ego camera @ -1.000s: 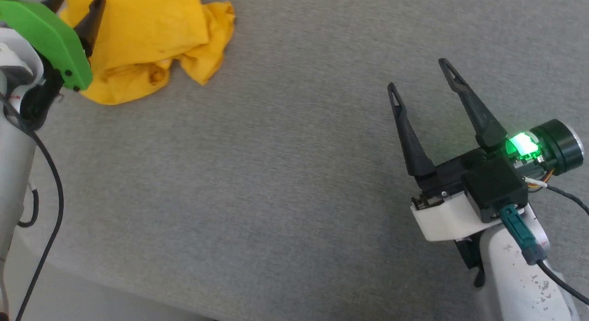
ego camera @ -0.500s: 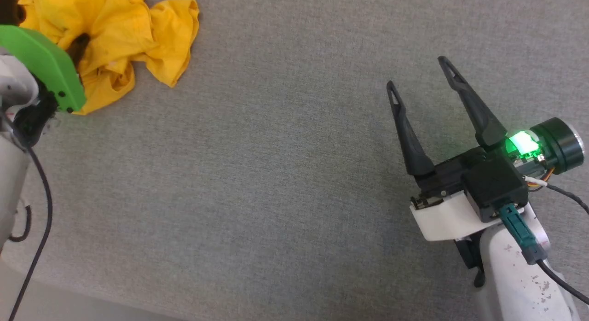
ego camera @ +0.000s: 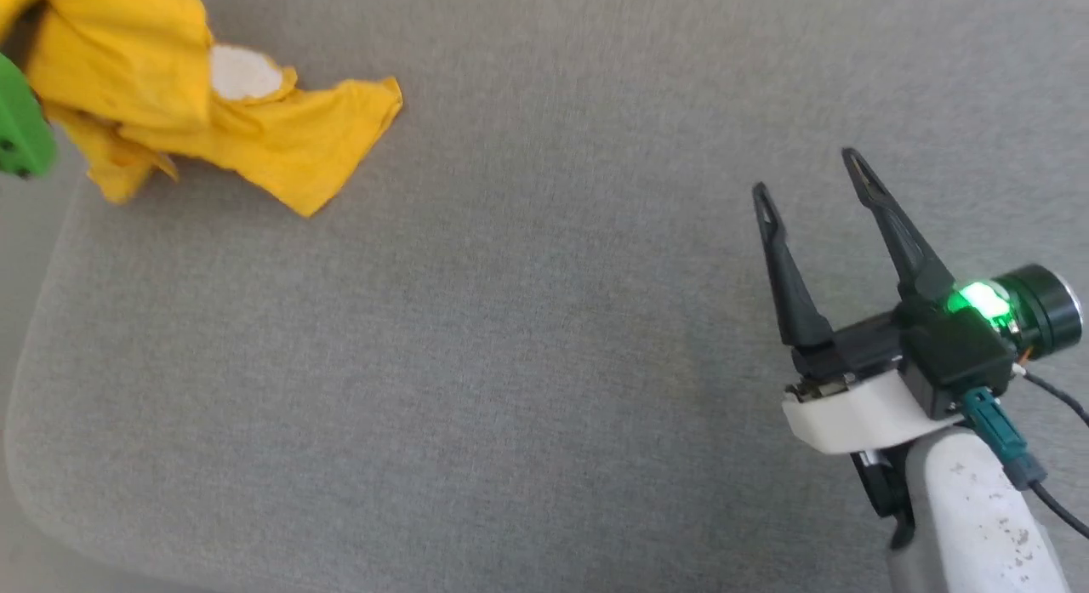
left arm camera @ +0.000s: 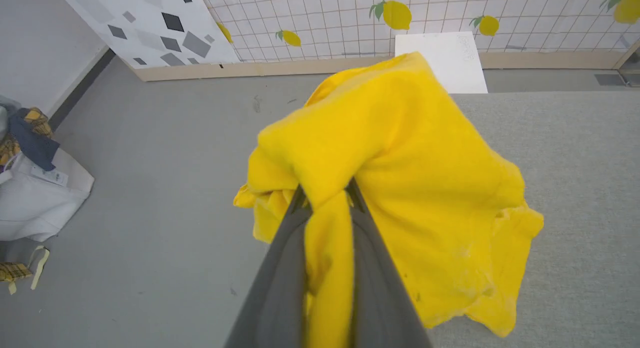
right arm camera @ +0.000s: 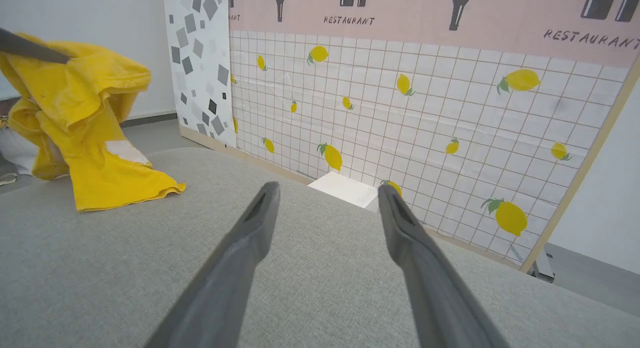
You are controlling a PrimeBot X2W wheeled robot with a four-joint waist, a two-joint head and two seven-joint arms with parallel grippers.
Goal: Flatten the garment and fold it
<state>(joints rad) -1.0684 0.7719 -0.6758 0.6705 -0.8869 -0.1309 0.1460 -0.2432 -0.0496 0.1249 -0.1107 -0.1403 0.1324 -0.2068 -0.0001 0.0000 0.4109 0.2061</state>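
The yellow garment hangs bunched at the table's far left corner, a white patch of its print showing. Its lower flap trails on the grey table top. My left gripper is shut on a fold of the garment and holds it up above the table's edge. One of its dark fingers pokes out of the cloth in the right wrist view. My right gripper stands open and empty over the right side of the table, far from the garment.
The table's rounded left corner drops to grey floor. A white bag with clothes lies on the floor at the left. A lemon-tiled wall panel and a white board stand beyond the table.
My left gripper has shut on the garment and raised it from a crumpled heap, so it now hangs with one flap on the table. The head camera has shifted; the right gripper stays open.
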